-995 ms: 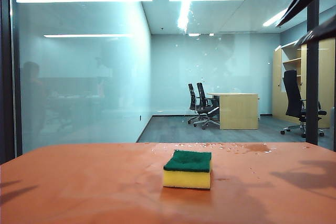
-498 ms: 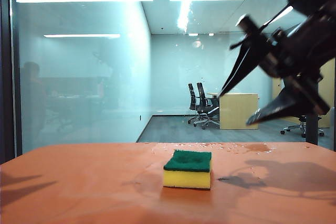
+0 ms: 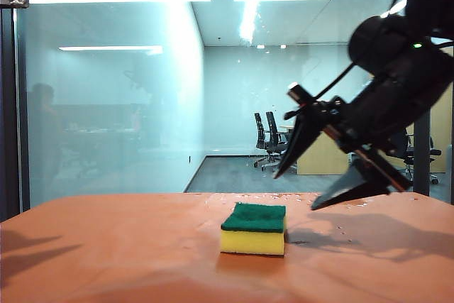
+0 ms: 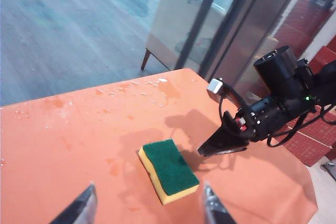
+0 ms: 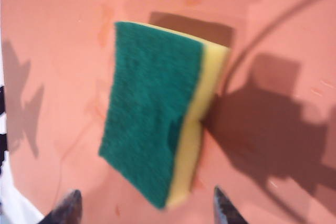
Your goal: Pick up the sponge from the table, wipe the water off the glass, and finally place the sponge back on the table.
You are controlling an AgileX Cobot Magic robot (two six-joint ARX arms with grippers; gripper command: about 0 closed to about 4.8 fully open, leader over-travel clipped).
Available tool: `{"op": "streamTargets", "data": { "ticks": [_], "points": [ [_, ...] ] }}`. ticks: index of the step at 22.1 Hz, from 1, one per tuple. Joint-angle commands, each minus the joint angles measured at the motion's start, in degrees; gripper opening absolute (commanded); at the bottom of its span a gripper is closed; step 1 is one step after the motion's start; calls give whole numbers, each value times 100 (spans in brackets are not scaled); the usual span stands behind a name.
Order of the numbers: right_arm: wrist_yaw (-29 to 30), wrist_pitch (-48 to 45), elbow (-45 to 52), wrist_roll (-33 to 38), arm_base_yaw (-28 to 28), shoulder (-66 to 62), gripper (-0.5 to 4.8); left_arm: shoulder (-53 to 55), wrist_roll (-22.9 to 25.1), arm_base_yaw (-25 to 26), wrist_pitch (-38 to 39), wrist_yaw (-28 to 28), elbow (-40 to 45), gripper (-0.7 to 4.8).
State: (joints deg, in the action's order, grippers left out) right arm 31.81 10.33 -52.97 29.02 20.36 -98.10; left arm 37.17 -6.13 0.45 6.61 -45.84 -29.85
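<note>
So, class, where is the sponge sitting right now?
In the exterior view, the sponge lies green side up near the middle of the orange table, untouched, with the open right end effector hovering just to its right.

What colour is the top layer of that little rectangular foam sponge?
Dark green, over a yellow foam body; the sponge shows best in the right wrist view.

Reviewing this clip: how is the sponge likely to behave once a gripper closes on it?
The sponge has a thick yellow foam body, so it will probably squash under the open right gripper nearing it. It looks light. Lying flat, green layer up, on the table, it seems unlikely to roll or tip. The open left gripper hangs farther back.
</note>
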Motion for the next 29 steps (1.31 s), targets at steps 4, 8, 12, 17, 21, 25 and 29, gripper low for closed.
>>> {"op": "streamTargets", "data": {
  "ticks": [4, 8, 12, 17, 21, 25, 29],
  "points": [
    [-492, -96, -444, 105, 411, -463, 319, 155, 20, -7, -173, 68, -11, 257],
    [-529, -157, -533, 229, 415, -721, 318, 155, 11, -7, -293, 57, -13, 257],
    [-673, -164, -664, 258, 459, -990, 315, 162, 13, -7, -284, -188, -11, 257],
    [-944, -173, -750, 256, 562, -1123, 199, 162, 13, -7, -186, -437, -11, 257],
    [-1093, -243, -772, 254, 564, -1126, 116, 162, 35, -7, 275, -455, -11, 257],
    [-1141, -330, -772, 249, 564, -1126, -9, 162, 308, -7, 684, -452, -11, 257],
    [-1263, -358, -772, 249, 564, -1126, -9, 162, 417, -7, 938, -437, -11, 257]
  ]
}}
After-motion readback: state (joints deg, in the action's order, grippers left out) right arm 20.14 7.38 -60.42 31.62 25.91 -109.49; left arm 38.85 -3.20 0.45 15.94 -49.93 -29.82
